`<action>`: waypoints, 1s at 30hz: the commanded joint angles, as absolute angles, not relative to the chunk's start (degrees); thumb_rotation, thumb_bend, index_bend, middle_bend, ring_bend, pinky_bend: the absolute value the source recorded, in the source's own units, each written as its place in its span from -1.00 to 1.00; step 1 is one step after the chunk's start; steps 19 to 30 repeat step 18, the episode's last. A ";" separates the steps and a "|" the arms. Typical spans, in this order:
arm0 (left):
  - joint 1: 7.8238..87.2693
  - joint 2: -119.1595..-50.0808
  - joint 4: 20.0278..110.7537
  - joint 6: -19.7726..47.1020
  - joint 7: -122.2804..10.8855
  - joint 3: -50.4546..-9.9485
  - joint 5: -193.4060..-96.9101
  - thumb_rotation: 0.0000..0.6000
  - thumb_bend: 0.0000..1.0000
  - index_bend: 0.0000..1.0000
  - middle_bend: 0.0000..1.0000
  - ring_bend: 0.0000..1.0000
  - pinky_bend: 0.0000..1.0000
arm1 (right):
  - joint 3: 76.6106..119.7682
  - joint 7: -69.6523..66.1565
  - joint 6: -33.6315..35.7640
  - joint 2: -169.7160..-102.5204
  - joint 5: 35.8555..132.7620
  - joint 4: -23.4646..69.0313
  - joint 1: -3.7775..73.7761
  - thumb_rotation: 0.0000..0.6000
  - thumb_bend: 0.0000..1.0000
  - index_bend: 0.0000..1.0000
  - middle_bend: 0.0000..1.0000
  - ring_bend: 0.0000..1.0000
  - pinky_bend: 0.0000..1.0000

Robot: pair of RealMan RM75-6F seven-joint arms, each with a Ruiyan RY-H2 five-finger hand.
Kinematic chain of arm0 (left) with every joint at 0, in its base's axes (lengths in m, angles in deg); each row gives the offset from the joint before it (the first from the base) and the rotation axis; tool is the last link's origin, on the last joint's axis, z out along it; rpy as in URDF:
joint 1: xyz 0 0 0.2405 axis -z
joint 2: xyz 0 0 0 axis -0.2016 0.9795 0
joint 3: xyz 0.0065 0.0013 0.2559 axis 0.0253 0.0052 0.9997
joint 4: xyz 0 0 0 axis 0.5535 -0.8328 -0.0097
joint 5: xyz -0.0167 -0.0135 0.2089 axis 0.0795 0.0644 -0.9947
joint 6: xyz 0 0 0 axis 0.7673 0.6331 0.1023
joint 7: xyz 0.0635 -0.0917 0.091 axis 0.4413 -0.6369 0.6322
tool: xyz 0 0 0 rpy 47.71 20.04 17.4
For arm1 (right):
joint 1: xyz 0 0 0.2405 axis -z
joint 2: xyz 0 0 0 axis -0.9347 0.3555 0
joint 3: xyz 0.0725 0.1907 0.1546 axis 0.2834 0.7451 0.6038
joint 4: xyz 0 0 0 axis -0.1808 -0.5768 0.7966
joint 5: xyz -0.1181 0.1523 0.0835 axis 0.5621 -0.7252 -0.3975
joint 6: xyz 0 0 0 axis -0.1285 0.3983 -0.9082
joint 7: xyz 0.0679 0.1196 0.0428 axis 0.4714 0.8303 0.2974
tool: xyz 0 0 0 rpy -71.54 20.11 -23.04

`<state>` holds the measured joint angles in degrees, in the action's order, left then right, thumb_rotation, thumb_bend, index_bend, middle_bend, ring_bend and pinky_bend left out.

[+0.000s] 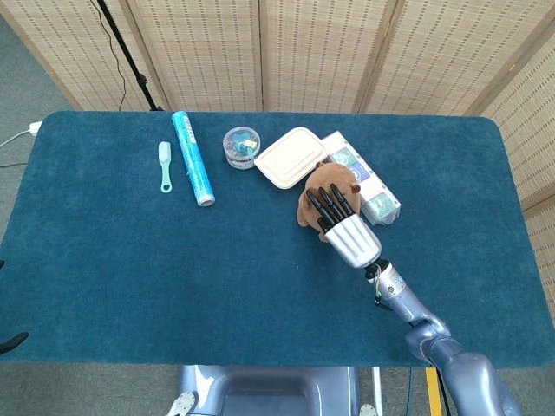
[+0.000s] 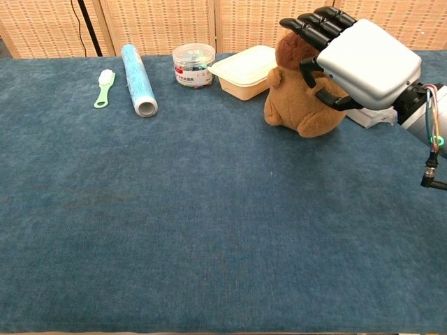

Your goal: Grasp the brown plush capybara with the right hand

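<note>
Scene: a robot's right hand [image 2: 356, 59] hangs over a brown plush capybara [image 2: 300, 98] on a blue-carpeted surface [image 2: 209, 230], right of centre in both views.
Capybara: sits upright in the upper right of the chest view, touching or nearly touching a cream lidded food box [image 2: 246, 70] on its left side; a white carton of packets [image 1: 364, 182] lies just behind it toward the frame's right.
Fingers: the dark fingers [image 2: 318, 24] reach over the toy's head, extended and only lightly curled; the thumb comes in at its side. Whether any of them touches the plush, I cannot tell; no firm grip is visible.
Left hand: only dark fingertips visible, at the left edge of the head view.
Risk, slip: closing only on the head would likely squash the soft stuffing and let the toy roll out, as the body below is the bulkier part.
Risk, tipping: a push from above before the thumb seats could topple the capybara against the food box or nudge the box away.
Risk, snag: the fingers reaching too far back could catch the carton behind and drag it along.
Bystanders: a clear tub of clips [image 2: 193, 65], a blue roll [image 2: 137, 79] and a green brush [image 2: 103, 88] lie well apart at upper left, likely out of harm's way.
</note>
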<state>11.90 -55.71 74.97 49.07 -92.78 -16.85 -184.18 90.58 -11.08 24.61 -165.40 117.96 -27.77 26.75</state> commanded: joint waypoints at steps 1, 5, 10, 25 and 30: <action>11.88 -55.71 74.89 49.12 -92.88 -16.85 -184.19 1.00 -1.00 -1.00 -1.00 -1.00 -1.00 | 90.55 -11.07 24.53 -165.43 117.86 -27.76 26.71 1.00 -0.05 0.19 -1.00 -1.00 -0.84; 11.82 -55.72 74.74 49.22 -93.12 -16.87 -184.10 1.00 -1.00 -1.00 -1.00 -1.00 -1.00 | 90.40 -10.82 24.48 -165.48 117.82 -27.67 26.65 1.00 0.02 0.21 -1.00 -1.00 -0.84; 11.82 -55.70 74.58 49.25 -93.42 -16.89 -184.05 1.00 -1.00 -1.00 -1.00 -1.00 -1.00 | 90.47 -10.59 24.30 -165.66 117.49 -27.76 26.68 1.00 0.02 0.27 -1.00 -1.00 -0.84; 11.78 -55.76 74.41 49.36 -93.54 -16.92 -184.10 1.00 -1.00 -1.00 -1.00 -1.00 -1.00 | 90.50 -10.43 24.25 -165.71 117.15 -27.88 26.70 1.00 0.02 0.30 -1.00 -1.00 -0.84; 11.78 -55.76 74.41 49.36 -93.54 -16.92 -184.10 1.00 -1.00 -1.00 -1.00 -1.00 -1.00 | 90.50 -10.43 24.25 -165.71 117.15 -27.88 26.70 1.00 0.02 0.30 -1.00 -1.00 -0.84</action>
